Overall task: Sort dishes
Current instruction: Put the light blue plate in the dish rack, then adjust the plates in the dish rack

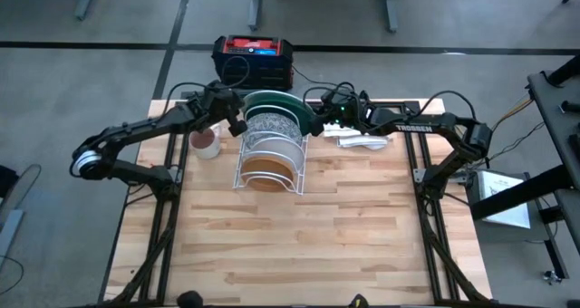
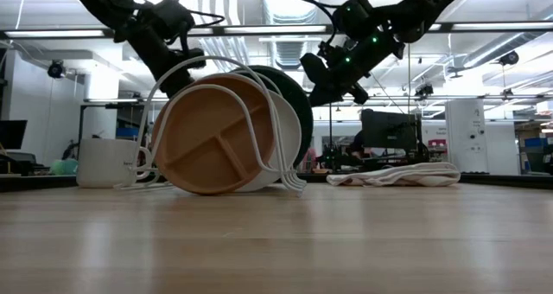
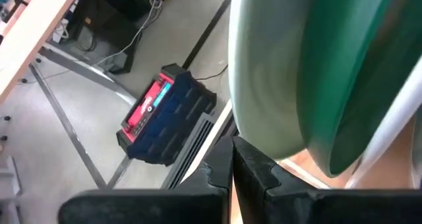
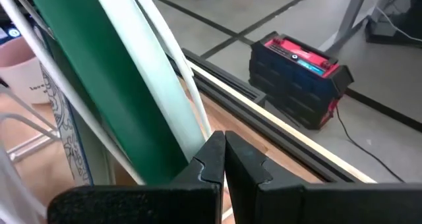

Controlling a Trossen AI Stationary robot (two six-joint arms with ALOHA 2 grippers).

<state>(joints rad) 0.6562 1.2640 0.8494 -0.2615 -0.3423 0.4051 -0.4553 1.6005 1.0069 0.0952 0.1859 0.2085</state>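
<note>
Plates in wire rack (image 1: 243,168): five – tan-brown plate (image 1: 268,169), white plate (image 1: 270,148), speckled plate (image 1: 268,125), green plate (image 1: 288,106), pale whitish plate
Left gripper (image 1: 237,125): 9 o'clock of rack, fingers closed, empty
Right gripper (image 1: 319,120): 3 o'clock of green plate, fingers closed, empty
Mug (image 1: 206,143): one

A grey concrete floor (image 1: 72,81) is spreading around the light wooden table (image 1: 299,245), a red-topped dark case (image 1: 253,60) is sitting beyond its far edge, and ceiling strip lights (image 2: 52,33) are glowing over distant desks.
</note>
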